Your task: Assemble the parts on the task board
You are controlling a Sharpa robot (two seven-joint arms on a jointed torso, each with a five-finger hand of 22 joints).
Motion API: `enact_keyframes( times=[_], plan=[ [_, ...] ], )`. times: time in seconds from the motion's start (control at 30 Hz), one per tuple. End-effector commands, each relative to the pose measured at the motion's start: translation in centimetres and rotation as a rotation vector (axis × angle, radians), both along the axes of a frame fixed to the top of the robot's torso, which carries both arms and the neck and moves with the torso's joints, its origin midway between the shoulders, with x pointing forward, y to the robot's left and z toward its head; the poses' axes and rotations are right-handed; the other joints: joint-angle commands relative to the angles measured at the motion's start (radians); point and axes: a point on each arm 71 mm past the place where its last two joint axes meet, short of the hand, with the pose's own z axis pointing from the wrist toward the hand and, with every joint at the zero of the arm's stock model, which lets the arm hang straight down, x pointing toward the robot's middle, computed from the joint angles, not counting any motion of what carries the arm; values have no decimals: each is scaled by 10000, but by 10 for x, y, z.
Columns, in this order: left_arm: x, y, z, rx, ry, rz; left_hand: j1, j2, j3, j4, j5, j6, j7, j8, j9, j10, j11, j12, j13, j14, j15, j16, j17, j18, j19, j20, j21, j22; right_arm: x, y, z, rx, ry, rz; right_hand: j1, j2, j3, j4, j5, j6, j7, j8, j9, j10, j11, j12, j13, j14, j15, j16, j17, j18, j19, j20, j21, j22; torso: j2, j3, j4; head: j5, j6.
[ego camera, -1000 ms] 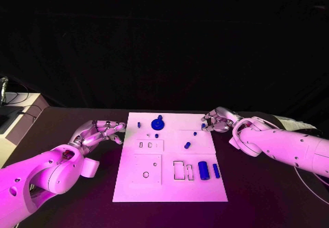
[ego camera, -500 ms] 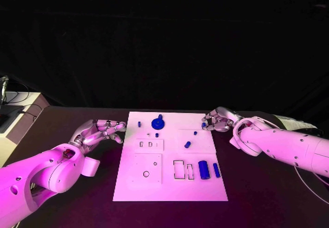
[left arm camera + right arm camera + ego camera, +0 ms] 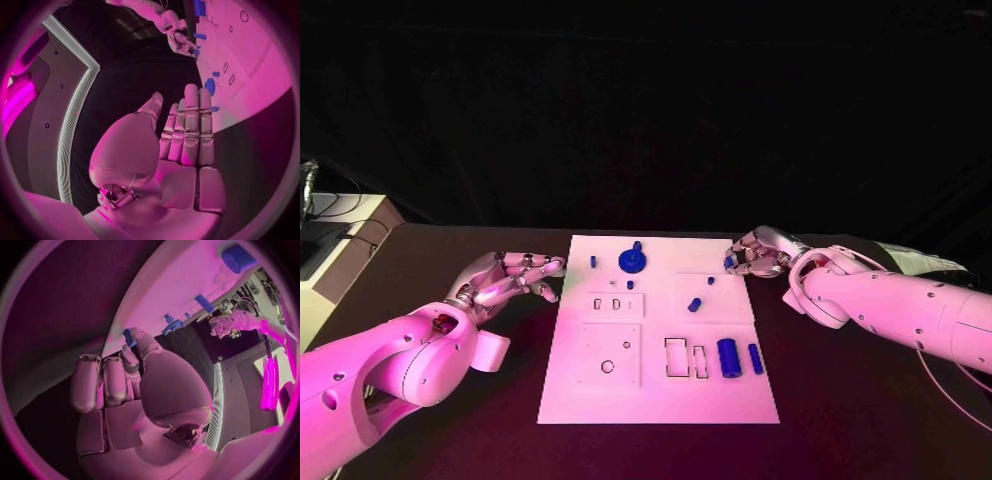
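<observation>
While the right robot hand (image 3: 759, 254) pinches a small blue peg (image 3: 730, 263) at the task board (image 3: 661, 400)'s far right corner, it should lift straight and stay clear of the blue gear (image 3: 632, 262); the left robot hand (image 3: 514, 279) waits spread beside the board's left edge.

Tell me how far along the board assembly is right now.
Early, it seems. On the task board a round blue part sits near the far edge, perhaps already seated. The right hand is at the board's far right edge, pinching a small blue part. The left hand hovers beside the board holding nothing. The blue cylinder, the bar and several small pieces lie loose, with cut-outs unfilled.
</observation>
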Motion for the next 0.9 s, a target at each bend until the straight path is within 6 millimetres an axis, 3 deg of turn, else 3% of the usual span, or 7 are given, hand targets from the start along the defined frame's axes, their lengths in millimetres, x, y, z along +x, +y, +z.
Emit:
enact_keyframes(
  times=[0.03, 0.3, 0.8, 0.9],
  plan=[
    [-1, -3, 1, -64, -37, -187, -42, 16, 63, -5, 5, -36, 16, -31, -8, -62, 25, -32, 12, -52, 22, 56, -7, 144, -71, -14, 57, -9, 0, 2, -3, -105, 247, 157, -52, 78, 41, 69, -56, 138, -15, 60, 10, 42, -67, 56, 24, 32, -56, 31, 6, -66, 457, -91, 55, 1797, 0, 0, -5, 5, -11],
    [-1, -2, 1, -60, -36, -185, -56, 24, 57, 11, 6, -41, 21, -32, -8, -66, 26, -31, 12, -51, 24, 57, -10, 145, -73, -11, 61, -19, 0, 5, -3, -79, 298, 275, -138, 451, 140, 173, -51, 702, -256, 114, 16, 197, -209, 147, 134, 37, -185, 4, 8, -95, 457, -191, 67, 1800, 0, 2, -8, -6, -26],
    [-1, -2, 1, -47, -30, -169, -56, 24, 57, 11, 6, -41, 21, -32, -8, -66, 26, -31, 12, -51, 24, 57, -10, 145, -73, -11, 61, -19, -1, 9, 2, 352, -355, -36, -162, 664, 135, 150, 116, 1013, -404, 136, 23, 383, -315, 179, 302, 68, -284, 14, 91, -160, 480, -317, 161, 1824, -1, 9, -7, 11, -40],
    [-1, -1, 1, -43, -27, -162, -56, 24, 57, 11, 6, -41, 21, -32, -8, -66, 26, -31, 12, -51, 24, 57, -10, 145, -73, -11, 61, -19, -2, 10, 4, 492, -433, -213, -159, 609, 132, 93, 430, 995, -371, 117, 22, 369, -307, 146, 325, 70, -274, 33, 137, -167, 481, -321, 177, 1827, -6, 10, -8, 38, -22]
  ],
)
